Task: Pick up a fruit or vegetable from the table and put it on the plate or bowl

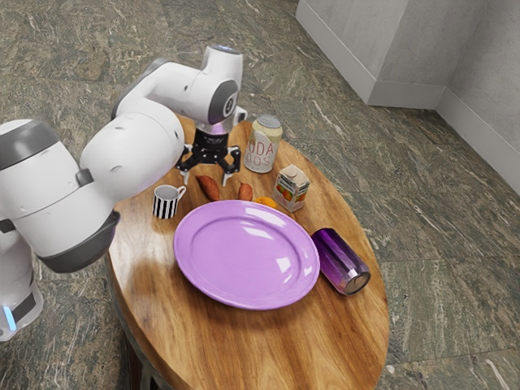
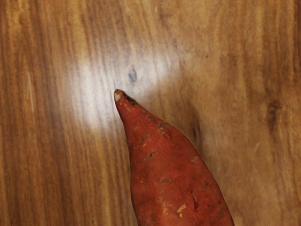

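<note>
Gripper (image 1: 210, 170) downward, spread, over sweet potato (image 1: 208, 188)

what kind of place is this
Likely a simulated home dining nook: an oval wooden table set with a purple plate and striped mug, on a green marbled stone floor beside a pale wall.

Sweet potato (image 2: 169, 179) lying on a wooden worktop (image 2: 51, 155).
Its skin is reddish-brown with dark pits and a few pale flecks, and the body narrows from thick to a slim tip with a pale end. Just beyond that tip a bright patch of glare (image 2: 96, 96) lies on the wood, with a small dark spot (image 2: 133, 75) in the grain beside it.
</note>
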`<state>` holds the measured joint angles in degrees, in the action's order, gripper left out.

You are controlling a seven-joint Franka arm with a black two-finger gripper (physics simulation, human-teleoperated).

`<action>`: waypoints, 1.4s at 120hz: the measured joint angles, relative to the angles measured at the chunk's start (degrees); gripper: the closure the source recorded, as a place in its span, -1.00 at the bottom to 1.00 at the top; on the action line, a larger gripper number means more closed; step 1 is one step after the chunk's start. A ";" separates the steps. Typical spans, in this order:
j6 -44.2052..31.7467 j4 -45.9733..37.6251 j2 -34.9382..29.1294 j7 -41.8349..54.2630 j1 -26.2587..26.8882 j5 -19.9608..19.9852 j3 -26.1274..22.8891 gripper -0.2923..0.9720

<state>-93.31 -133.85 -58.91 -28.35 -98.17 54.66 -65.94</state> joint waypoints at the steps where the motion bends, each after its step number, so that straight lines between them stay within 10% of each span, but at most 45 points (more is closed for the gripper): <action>1: 0.00 -0.04 -0.01 0.01 0.01 0.01 0.00 -0.52; 102: 0.02 -0.72 0.01 2.59 0.04 0.68 -1.87 0.28; 168: 3.91 6.95 3.15 5.20 13.65 -7.58 12.28 0.30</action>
<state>-89.41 -126.91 -55.76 -23.14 -84.53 47.08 -53.66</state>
